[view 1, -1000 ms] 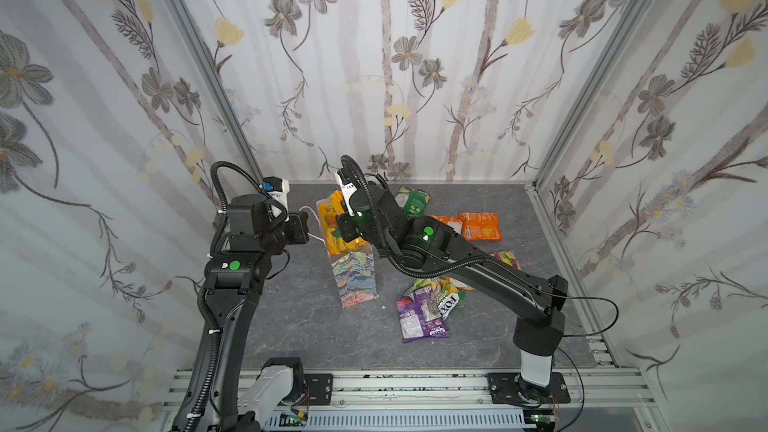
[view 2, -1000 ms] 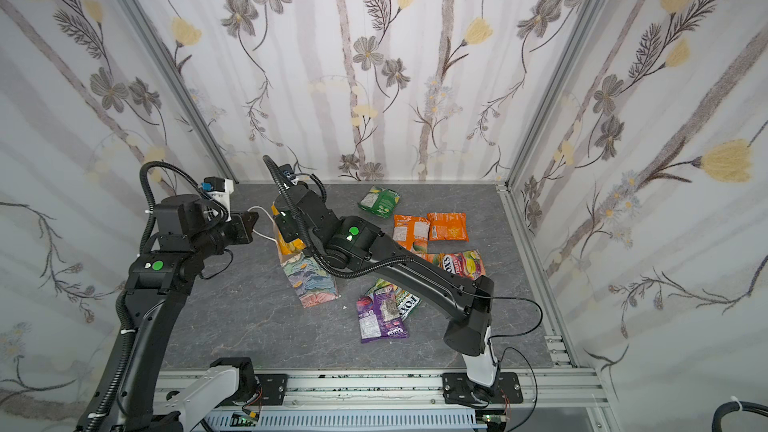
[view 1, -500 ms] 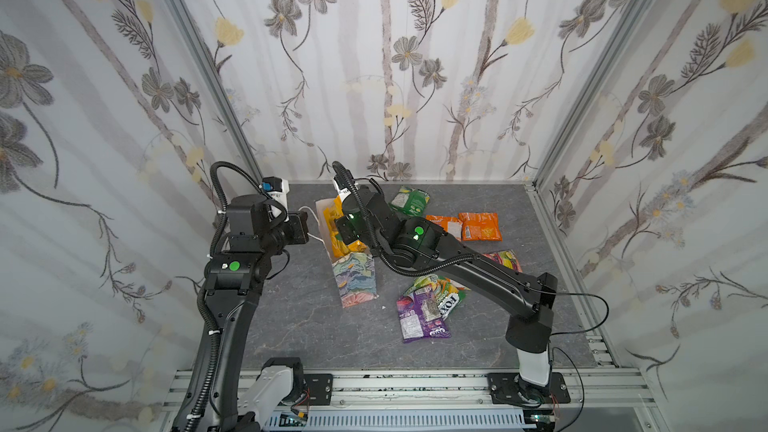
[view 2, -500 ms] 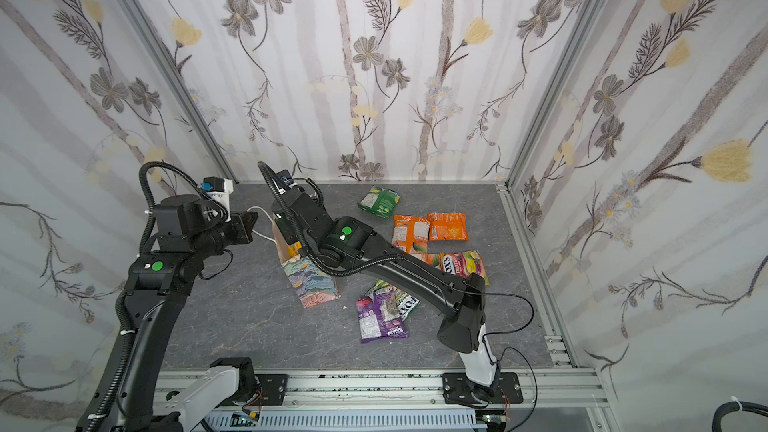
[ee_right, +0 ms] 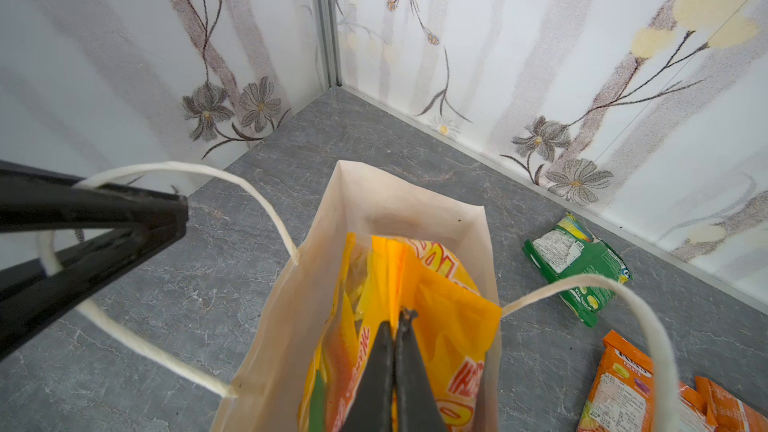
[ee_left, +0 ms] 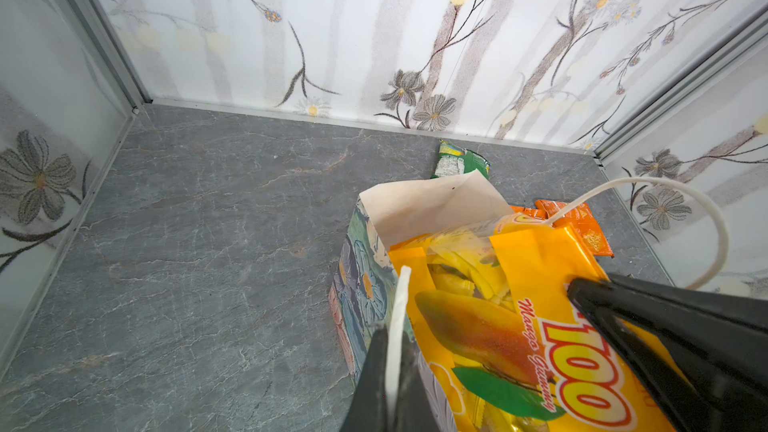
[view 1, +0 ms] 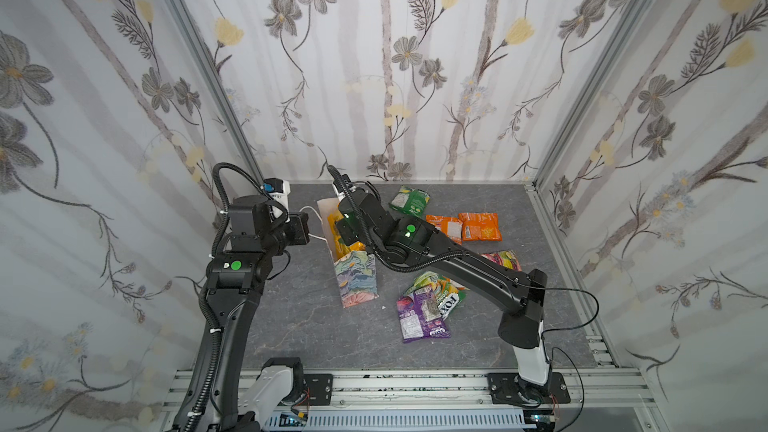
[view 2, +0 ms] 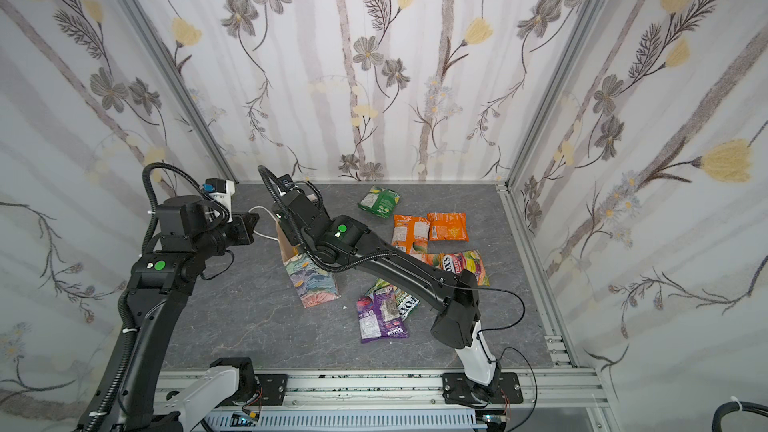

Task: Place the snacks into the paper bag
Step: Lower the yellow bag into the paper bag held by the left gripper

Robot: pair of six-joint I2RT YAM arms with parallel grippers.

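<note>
Flowered walls box in a grey stone-patterned table. On it, left of the middle, the paper bag stands upright, and the right arm reaches across to its mouth. The right gripper is clenched on a yellow-orange mango packet set partway down between the bag's white walls. The left gripper is pinched tight on one cord handle, bracing the bag.

The risks, as I judge them:
- The packet nearly fills the mouth and may wedge on the rim.
- A cord gives only a slack hold, so the light bag may tip when the right arm pulls out.
- The free handle loop may snag the fingers.

Both top views show a green packet, orange packets and a purple packet loose on the table. There the arm hides most of the mouth. Both wrist views look inside it.
</note>
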